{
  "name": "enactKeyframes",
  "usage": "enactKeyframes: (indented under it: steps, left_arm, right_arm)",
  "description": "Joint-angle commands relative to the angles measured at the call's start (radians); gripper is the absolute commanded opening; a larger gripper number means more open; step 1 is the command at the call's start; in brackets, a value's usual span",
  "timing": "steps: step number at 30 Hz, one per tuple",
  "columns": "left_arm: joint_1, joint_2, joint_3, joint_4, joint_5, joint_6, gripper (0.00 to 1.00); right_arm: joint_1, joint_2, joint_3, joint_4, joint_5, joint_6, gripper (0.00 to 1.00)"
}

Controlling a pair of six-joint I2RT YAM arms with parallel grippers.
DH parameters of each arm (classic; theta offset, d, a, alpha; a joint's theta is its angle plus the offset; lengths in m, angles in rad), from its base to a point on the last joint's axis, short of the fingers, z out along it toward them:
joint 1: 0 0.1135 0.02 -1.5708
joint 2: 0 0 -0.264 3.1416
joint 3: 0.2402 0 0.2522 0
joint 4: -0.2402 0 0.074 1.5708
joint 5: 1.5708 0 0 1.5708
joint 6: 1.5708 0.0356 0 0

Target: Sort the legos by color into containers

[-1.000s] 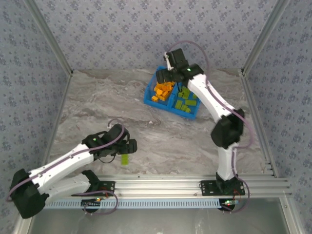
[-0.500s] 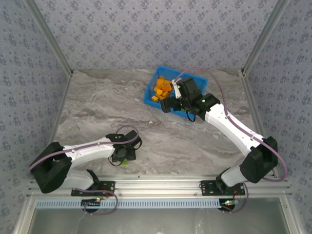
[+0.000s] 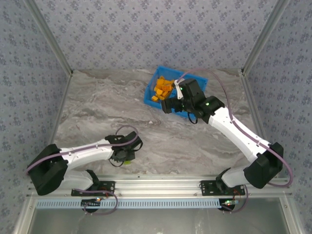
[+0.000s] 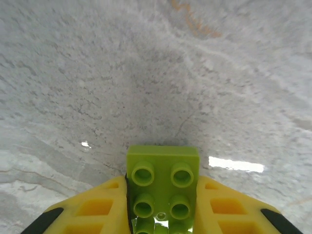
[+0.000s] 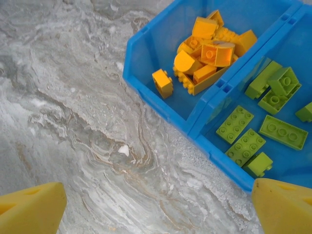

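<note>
Gripping one lime green lego (image 4: 163, 185) by its two side faces, studs turned up toward the wrist camera, with yellow fingers (image 4: 97, 207) pressed flush against it on either side. Held square like that, most likely, so as to lift without twisting and drop cleanly. Sitting low on the counter (image 4: 146, 73) near the front rail (image 3: 161, 183), under the left end effector (image 3: 126, 155), clenched on the brick and well apart from the blue bin (image 3: 150, 95). Cannot tell whether raised clear of the marbled surface or touching it.

Farther out, inside the bin: orange legos (image 5: 207, 51) heaped in one compartment, green legos (image 5: 263, 112) lying flat and spread in the neighbouring one, with the divider wall (image 5: 229, 80) between them. Belongs with the green ones, judging by colour, so calls for a long carry across the counter to the back.

Hanging over bare counter just beside the bin's near corner: the right end effector (image 5: 156, 207), spread as wide as it goes, holding nothing and touching nothing. Parked off the bin's edge, probably, to leave the compartments free for the incoming brick.
</note>
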Motion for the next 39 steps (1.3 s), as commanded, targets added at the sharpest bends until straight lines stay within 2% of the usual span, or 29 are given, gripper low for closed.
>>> enactKeyframes:
  steps: [1,5,12,17,21,26,28,31,39]
  left_arm:
    - [-0.002,-0.042,0.158,-0.014,-0.066,0.094,0.24]
    - [0.028,0.069,0.391,0.011,-0.097,0.276,0.24]
    - [0.076,0.439,0.882,0.103,-0.079,0.553,0.24]
    - [0.114,0.714,1.226,0.135,0.007,0.645,0.24]
    - [0.121,0.946,1.578,0.053,0.083,0.702,0.24]
    - [0.123,1.157,1.858,0.04,0.144,0.723,0.26]
    - [0.122,1.222,1.931,0.04,0.15,0.717,0.31]
    - [0.124,1.272,1.97,0.048,0.182,0.694,0.44]
    - [0.111,1.185,1.966,0.039,0.229,0.722,0.82]
  right_arm:
    - [0.002,-0.08,0.004,-0.001,0.042,0.023,1.0]
    - [0.002,-0.153,-0.017,-0.012,0.065,0.031,1.0]
    - [-0.001,-0.28,-0.059,-0.07,0.126,0.06,1.0]
    - [-0.01,-0.374,-0.101,-0.126,0.202,0.078,1.0]
    - [-0.016,-0.435,-0.125,-0.184,0.228,0.094,1.0]
    - [-0.024,-0.488,-0.193,-0.207,0.237,0.115,1.0]
    - [-0.026,-0.494,-0.193,-0.215,0.242,0.116,1.0]
    - [-0.03,-0.498,-0.194,-0.218,0.246,0.111,1.0]
    - [-0.066,-0.492,-0.253,-0.195,0.335,0.153,1.0]
